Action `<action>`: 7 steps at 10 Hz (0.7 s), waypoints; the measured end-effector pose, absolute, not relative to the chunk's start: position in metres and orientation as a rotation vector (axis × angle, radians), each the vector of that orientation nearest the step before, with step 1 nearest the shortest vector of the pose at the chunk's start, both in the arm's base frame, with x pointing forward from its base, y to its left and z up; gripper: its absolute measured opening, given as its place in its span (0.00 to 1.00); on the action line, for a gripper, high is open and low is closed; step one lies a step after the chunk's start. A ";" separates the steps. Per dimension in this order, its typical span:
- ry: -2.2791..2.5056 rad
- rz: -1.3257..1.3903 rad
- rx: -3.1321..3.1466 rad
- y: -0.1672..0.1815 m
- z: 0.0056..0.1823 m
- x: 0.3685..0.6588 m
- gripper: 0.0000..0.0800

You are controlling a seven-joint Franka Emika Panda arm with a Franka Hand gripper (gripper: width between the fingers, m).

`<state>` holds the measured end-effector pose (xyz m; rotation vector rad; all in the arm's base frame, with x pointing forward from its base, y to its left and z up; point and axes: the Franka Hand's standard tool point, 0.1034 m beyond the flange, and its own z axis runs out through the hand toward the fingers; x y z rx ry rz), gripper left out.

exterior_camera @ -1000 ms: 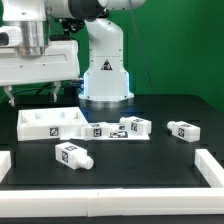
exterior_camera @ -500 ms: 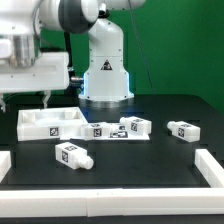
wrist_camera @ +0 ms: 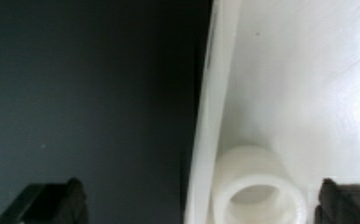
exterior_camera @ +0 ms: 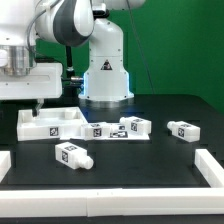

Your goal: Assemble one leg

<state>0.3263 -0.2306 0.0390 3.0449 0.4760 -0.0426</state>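
Note:
Several white legs with marker tags lie on the black table: one in front [exterior_camera: 72, 154], one at the exterior view's right [exterior_camera: 183, 130], and two close together beside the panel [exterior_camera: 133, 126]. My gripper [exterior_camera: 18, 100] hangs open and empty above the left end of the big white tray-like panel [exterior_camera: 55, 122]. In the wrist view my open gripper [wrist_camera: 198, 205] straddles the panel's edge [wrist_camera: 283, 90], with a round socket [wrist_camera: 257, 195] between the dark fingertips [wrist_camera: 52, 203]. No leg shows in the wrist view.
White frame bars border the table at the exterior view's left [exterior_camera: 5, 160], front [exterior_camera: 100, 196] and right [exterior_camera: 210, 166]. The robot base [exterior_camera: 105, 70] stands behind the parts.
My gripper has moved toward the exterior view's left and come lower over the panel's left end. The jaws stay open. The parts have not moved.

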 end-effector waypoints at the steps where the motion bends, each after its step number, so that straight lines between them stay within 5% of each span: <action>1: 0.427 -0.102 3.076 -0.234 0.028 0.315 0.81; 6: 0.418 -0.150 3.078 -0.225 0.008 0.304 0.81; 7: 0.417 -0.151 3.078 -0.225 0.008 0.304 0.67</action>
